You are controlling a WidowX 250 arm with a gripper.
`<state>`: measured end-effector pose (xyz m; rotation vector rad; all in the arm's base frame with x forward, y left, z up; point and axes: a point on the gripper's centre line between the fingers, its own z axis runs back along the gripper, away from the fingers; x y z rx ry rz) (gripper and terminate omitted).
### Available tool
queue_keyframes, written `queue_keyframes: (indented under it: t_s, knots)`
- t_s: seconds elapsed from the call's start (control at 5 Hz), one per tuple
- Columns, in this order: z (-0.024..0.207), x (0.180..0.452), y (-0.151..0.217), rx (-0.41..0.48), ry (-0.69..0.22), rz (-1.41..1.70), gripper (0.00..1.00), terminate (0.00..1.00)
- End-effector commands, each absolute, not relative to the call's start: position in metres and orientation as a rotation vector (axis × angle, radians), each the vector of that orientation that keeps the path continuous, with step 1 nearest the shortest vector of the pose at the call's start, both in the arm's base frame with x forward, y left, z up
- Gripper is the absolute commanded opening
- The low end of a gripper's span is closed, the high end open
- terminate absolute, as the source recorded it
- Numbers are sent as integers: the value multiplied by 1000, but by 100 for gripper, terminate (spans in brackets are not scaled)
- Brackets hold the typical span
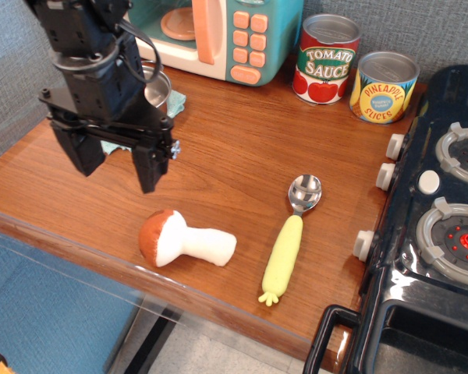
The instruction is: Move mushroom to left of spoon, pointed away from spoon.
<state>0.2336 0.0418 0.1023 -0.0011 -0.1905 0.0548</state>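
Note:
The mushroom point(183, 241) lies on its side near the table's front edge, its reddish-brown cap to the left and its white stem pointing right toward the spoon. The spoon point(290, 238) lies to its right, silver bowl toward the back, pale-yellow handle toward the front. My gripper point(115, 170) is open and empty, raised above the table up and to the left of the mushroom, its two black fingers point(148, 167) spread wide apart.
A toy microwave point(218, 35) stands at the back, with a tomato sauce can point(326, 58) and a pineapple can point(384, 86) to its right. A steel pot point(157, 87) on a teal cloth sits behind my arm. A black toy stove point(437, 226) fills the right side.

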Motion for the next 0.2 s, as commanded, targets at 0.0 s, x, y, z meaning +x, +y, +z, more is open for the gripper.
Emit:
queue_keyframes:
  t_s: [0.0]
  knots:
    - [112, 224, 48, 7, -214, 52, 100, 100]
